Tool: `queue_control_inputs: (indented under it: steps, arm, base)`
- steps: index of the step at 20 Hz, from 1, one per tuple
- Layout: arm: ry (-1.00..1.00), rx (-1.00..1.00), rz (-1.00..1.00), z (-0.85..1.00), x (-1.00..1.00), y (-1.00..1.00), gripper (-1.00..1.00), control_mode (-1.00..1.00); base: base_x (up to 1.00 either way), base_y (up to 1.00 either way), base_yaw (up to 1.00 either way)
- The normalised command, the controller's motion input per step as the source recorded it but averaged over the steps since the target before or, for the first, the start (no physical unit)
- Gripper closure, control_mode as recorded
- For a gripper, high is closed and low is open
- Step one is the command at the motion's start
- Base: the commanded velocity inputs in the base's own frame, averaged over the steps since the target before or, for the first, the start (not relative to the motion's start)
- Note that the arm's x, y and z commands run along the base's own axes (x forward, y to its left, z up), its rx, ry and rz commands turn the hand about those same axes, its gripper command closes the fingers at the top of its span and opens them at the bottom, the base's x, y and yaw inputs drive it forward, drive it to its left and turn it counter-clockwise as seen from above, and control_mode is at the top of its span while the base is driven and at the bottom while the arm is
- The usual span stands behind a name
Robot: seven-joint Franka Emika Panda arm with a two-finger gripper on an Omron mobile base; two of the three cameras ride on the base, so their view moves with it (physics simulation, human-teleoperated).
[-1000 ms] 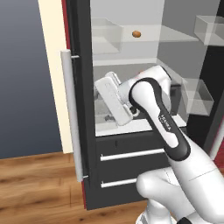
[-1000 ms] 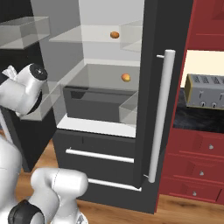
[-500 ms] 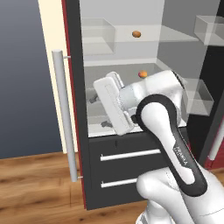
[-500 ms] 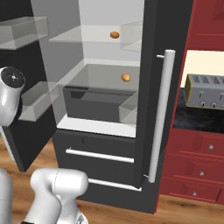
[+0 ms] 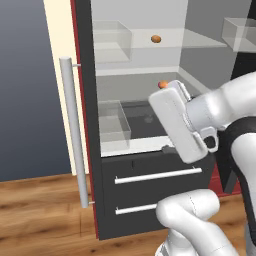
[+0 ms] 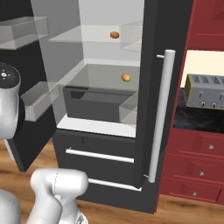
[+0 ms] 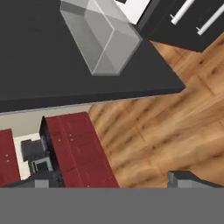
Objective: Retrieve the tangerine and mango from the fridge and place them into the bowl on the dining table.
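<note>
The fridge stands open in front of me. A duller oval fruit, probably the mango, lies on the upper shelf. A rounder orange one, probably the tangerine, lies on the shelf below, half hidden behind my white hand in the left base view. The hand hangs in front of the fridge, apart from both fruits. My gripper is open and empty, its dark fingertips wide apart, looking down at the floor. The bowl and the dining table are out of view.
The open left door carries clear bins. Two drawers with bar handles sit under the shelves. A long pale handle runs down the right door. Red cabinets and a toaster stand at the right, above the wooden floor.
The hand has swung right and nearer the camera, away from the shelves, and the arm has slid toward the right view's left edge. The gripper stays open.
</note>
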Motion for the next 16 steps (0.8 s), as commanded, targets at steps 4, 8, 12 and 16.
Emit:
queue_control_inputs:
  steps: [4,8,12,16]
  arm:
    - [0.0,-0.39,0.01,0.0,-0.11,-1.0,-1.0,-1.0]
    - [0.0,-0.25,0.08,0.0,0.0,-0.61,-1.0,-1.0]
    - [0.0,-0.21,0.12,-0.02,0.0,-0.44,-1.0,-1.0]
    - [0.0,-0.1,0.12,-0.03,0.0,-0.31,-1.0,-1.0]
  base:
    - [0.0,0.0,0.0]
    - [0.0,0.0,0.0]
    - [0.0,0.0,0.0]
    - [0.0,0.0,0.0]
